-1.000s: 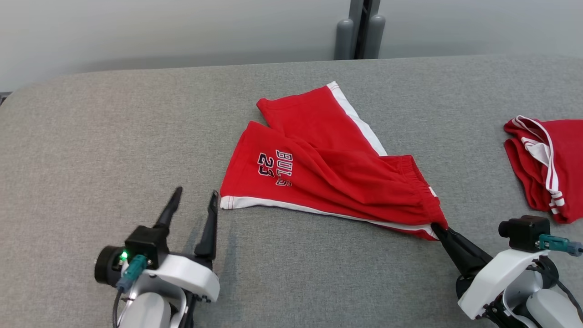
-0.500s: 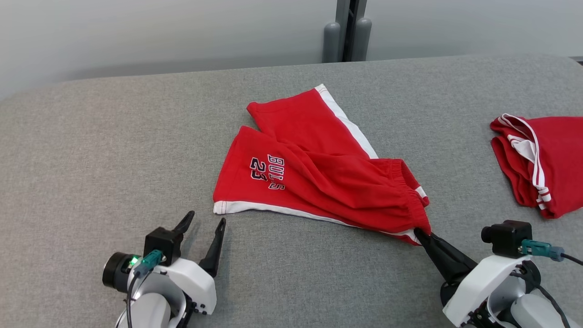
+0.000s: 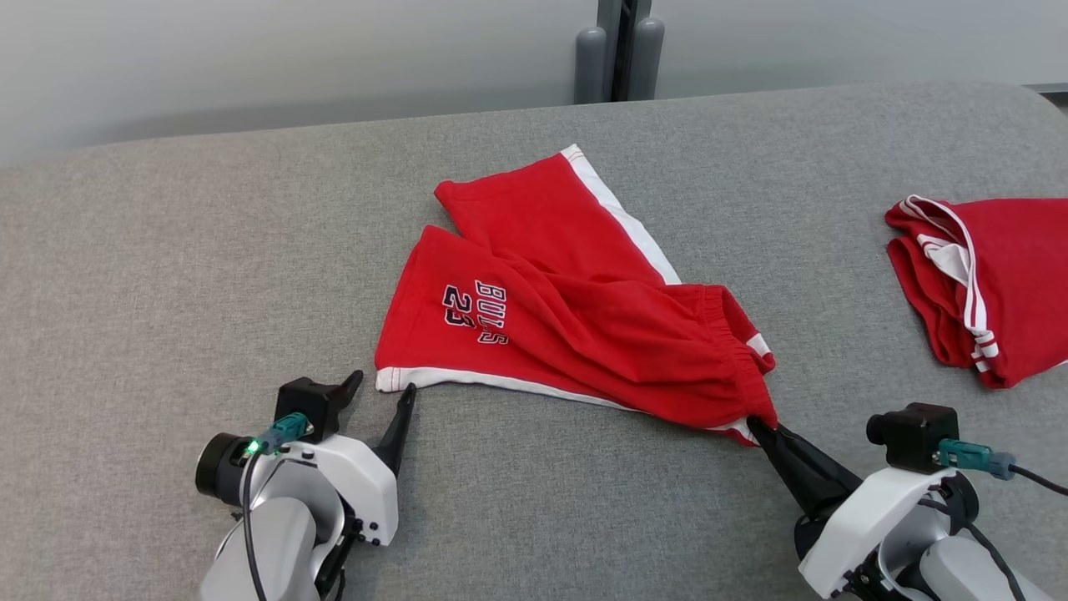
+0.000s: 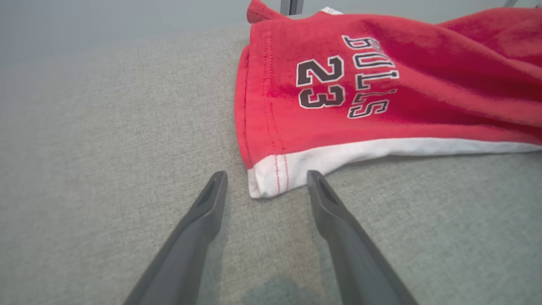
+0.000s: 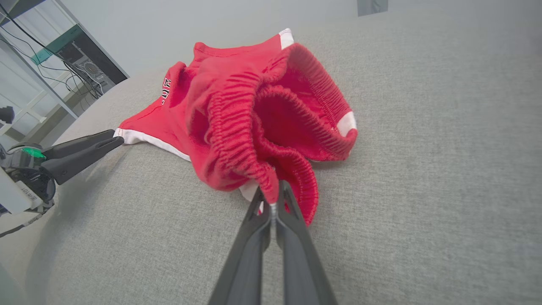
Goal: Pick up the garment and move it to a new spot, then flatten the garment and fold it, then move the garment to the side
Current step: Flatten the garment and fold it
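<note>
The garment (image 3: 576,334) is a pair of red shorts with white trim and a "BULLS 23" print, lying crumpled on the grey padded table (image 3: 167,250). My right gripper (image 3: 753,422) is shut on the elastic waistband (image 5: 237,127) at the near right end, lifting it slightly off the surface; its closed fingertips (image 5: 273,195) pinch the bunched rim. My left gripper (image 3: 384,384) is open and low on the table. In the left wrist view its fingers (image 4: 211,203) flank the white hem corner (image 4: 275,178) of the garment (image 4: 360,84), not closed on it.
A second red garment with white stripes (image 3: 984,284) lies folded at the table's right edge. Grey posts (image 3: 613,50) stand behind the far edge. Shelving with cables (image 5: 51,63) stands beyond the table's left end.
My left gripper has tilted down and advanced until its tips reach the hem corner. The right gripper keeps its hold on the waistband. The head camera has turned slightly.
</note>
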Tool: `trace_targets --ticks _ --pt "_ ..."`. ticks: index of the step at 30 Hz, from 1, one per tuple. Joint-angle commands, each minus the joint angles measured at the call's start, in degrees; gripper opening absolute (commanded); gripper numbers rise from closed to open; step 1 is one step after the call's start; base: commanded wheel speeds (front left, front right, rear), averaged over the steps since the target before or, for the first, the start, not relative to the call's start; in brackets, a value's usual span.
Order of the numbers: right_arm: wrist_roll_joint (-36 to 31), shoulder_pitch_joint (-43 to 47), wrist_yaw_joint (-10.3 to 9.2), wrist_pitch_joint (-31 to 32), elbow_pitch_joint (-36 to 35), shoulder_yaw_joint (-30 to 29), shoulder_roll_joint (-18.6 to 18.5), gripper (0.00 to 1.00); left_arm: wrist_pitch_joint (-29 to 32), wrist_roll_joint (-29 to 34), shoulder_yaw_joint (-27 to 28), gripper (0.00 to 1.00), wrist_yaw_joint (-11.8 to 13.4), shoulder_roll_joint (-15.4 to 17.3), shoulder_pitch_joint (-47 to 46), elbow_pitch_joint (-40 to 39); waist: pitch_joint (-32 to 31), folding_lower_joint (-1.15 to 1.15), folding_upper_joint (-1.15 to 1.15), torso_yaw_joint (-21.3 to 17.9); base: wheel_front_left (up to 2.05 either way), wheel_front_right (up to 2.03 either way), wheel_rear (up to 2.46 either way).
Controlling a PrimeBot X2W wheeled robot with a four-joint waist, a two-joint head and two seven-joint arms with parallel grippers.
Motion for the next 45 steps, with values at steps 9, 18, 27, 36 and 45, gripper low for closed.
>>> trace_targets --ticks 9,18,27,36,45 --pt "-1.3 -0.8 0.0 -1.5 1.5 -1.1 0.1 0.0 0.3 -9.8 -6.8 0.0 -0.2 1.5 -2.8 -0.8 1.3 0.0 0.0 0.9 0.0 0.0 0.0" --pt "-2.5 -1.6 0.0 -3.2 1.7 -2.7 0.5 0.0 -0.3 -12.0 -11.2 0.0 -0.3 4.3 -1.4 -3.5 -0.4 0.0 0.0 1.7 0.0 0.0 0.0" --pt "0.2 -4.1 0.0 -2.4 -2.1 -6.2 -0.2 0.0 3.2 -19.8 -15.9 0.0 -0.3 8.6 1.7 -14.2 -3.6 0.0 0.0 2.8 0.0 0.0 0.0" --pt "11.7 -9.1 0.0 5.5 -10.8 -8.9 -2.5 0.0 9.7 -39.0 -11.6 0.0 -0.3 13.2 4.0 -35.5 -6.1 0.0 0.0 3.5 0.0 0.0 0.0" --pt "32.3 -15.4 0.01 16.7 -12.5 -15.9 -1.4 0.0 14.5 -52.0 -2.4 0.0 3.7 14.2 2.9 -47.8 -8.9 0.0 0.0 2.8 0.0 0.0 0.0"
